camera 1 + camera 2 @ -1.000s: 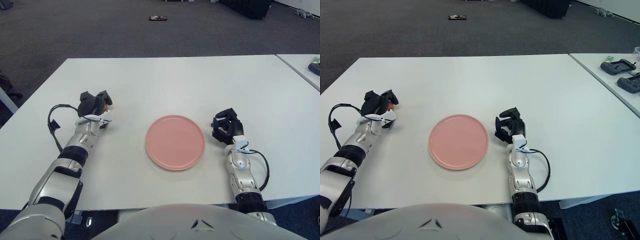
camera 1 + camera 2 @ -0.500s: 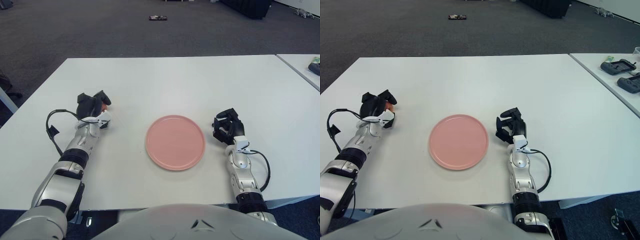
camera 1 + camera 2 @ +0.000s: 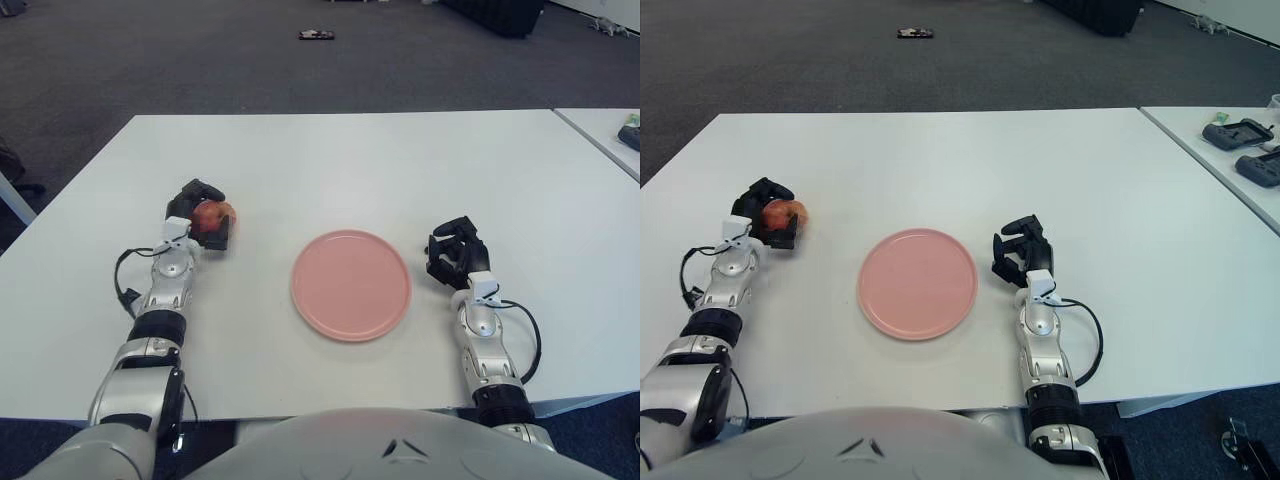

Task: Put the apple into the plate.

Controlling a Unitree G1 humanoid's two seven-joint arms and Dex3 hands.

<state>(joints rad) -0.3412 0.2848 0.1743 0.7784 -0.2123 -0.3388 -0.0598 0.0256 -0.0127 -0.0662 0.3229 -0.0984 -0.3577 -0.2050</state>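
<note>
The apple (image 3: 211,215) is small and red with an orange-yellow blush, at centre-left of the frame, left of the pink plate (image 3: 351,284) and well apart from it. No writing is legible. The left hand (image 3: 199,214) has its black fingers (image 3: 219,234) curled around the apple. The right hand (image 3: 455,254) shows just right of the plate, fingers loosely curled, holding nothing.

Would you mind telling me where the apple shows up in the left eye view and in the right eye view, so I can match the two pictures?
Left eye view: the apple sits left of centre, in the left hand, well left of the pink plate.
Right eye view: the apple lies nearer the left edge, in the same hand.
Shared landmark: the pink plate, with the idle right hand just to its right.
</note>
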